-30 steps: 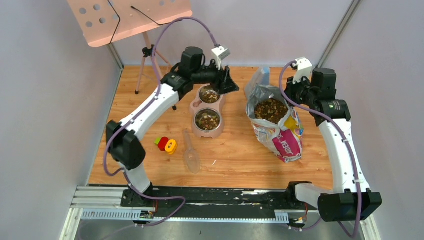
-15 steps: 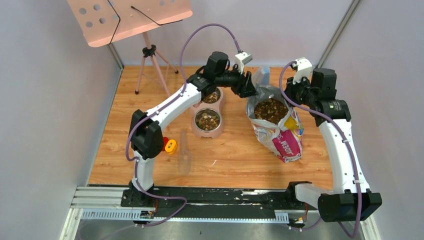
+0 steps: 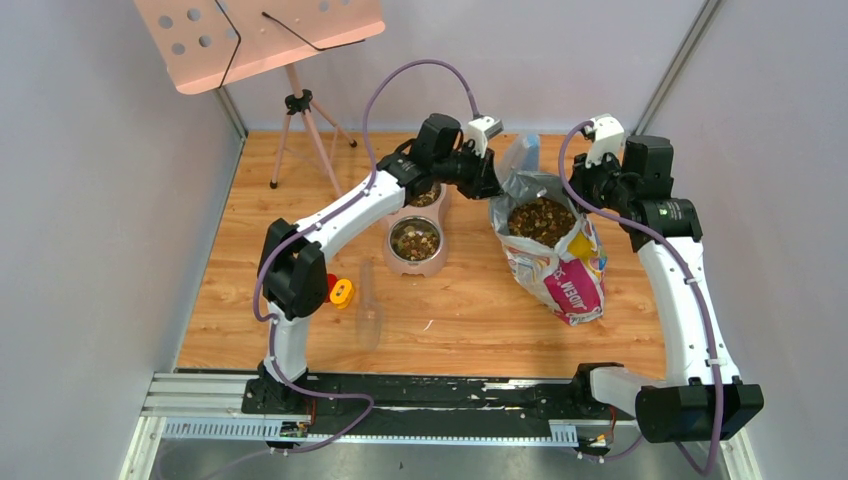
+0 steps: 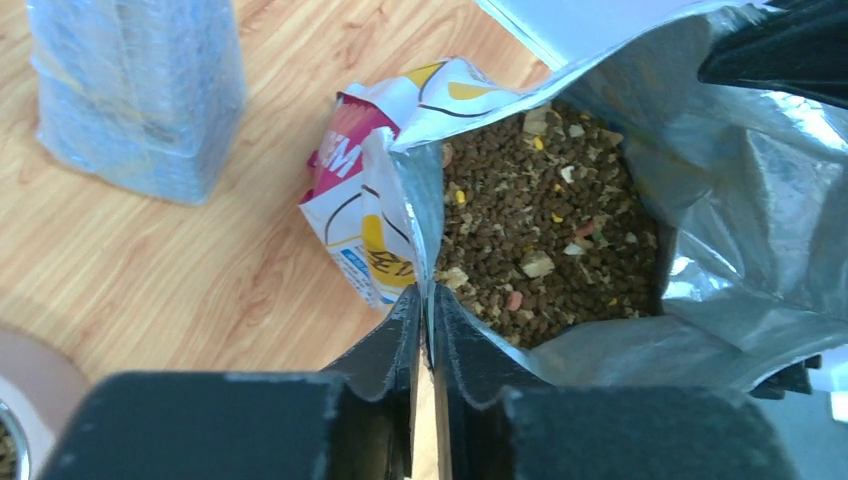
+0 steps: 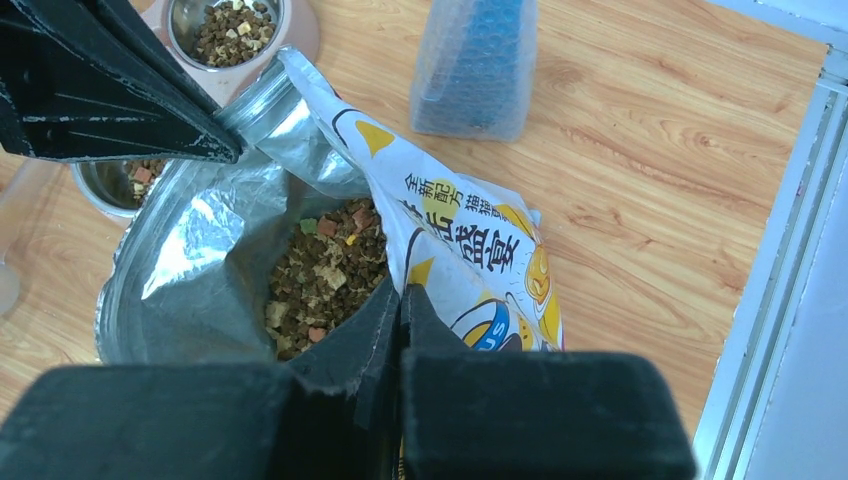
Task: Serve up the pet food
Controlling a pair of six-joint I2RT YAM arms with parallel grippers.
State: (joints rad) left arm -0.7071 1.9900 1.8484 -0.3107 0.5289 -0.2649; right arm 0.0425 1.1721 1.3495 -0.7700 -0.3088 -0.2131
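Note:
The pet food (image 3: 540,220) fills an open printed bag (image 3: 565,275) standing right of centre; the kibble (image 4: 540,230) shows brown and tan inside the silver lining. My left gripper (image 3: 490,185) is shut on the bag's left rim, the foil edge pinched between its fingers (image 4: 427,300). On the opposite, right rim my right gripper (image 3: 588,195) is also shut, clamping the printed wall (image 5: 400,300). More pet food (image 3: 414,240) lies in both cups of a pink double bowl (image 3: 392,262) left of the bag.
A clear plastic scoop (image 3: 368,312) lies on the wood in front of the bowl, with a red-and-yellow toy (image 3: 336,290) to its left. A bubble-wrapped bundle (image 3: 521,150) stands behind the bag. A pink music stand (image 3: 260,35) rises at the back left.
My left arm swung right from above the far bowl cup to the bag's left rim, and its jaws closed on the foil edge. The right arm held still.

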